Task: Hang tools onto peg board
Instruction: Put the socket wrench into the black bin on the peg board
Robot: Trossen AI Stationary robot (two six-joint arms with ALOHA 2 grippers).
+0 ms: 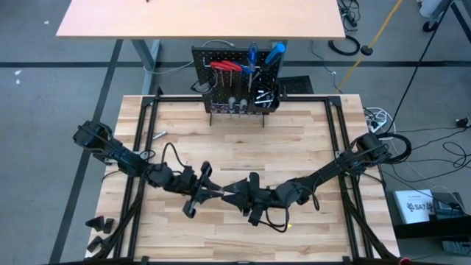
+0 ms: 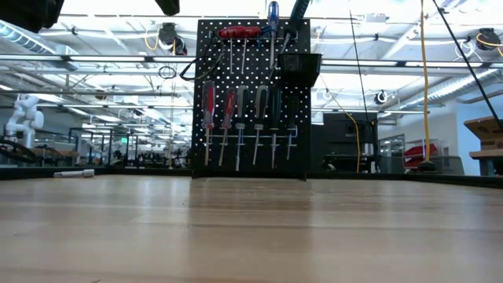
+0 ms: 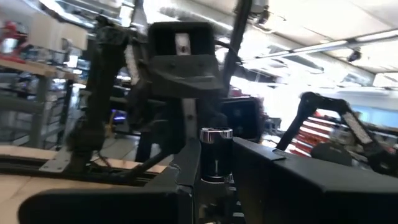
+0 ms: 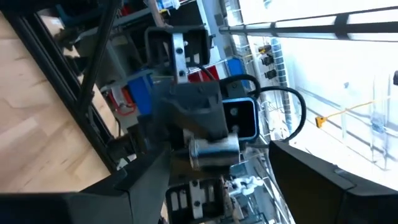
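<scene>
the left tool point(image 1: 208, 191) and right tool point(image 1: 234, 193) meet tip to tip above the middle of the bench point(image 1: 309, 125). the left tool is clamped on a small silver-capped piece point(image 3: 216, 149), while the right tool's fingers stand wide apart around it. the peg board point(image 1: 237, 81) stands upright well beyond both tools at the bench's far edge, hung with screwdrivers point(image 2: 240, 122).

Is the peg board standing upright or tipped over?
Upright. The low view shows the peg board standing vertical on the table, with screwdrivers hanging straight down in a row.
</scene>
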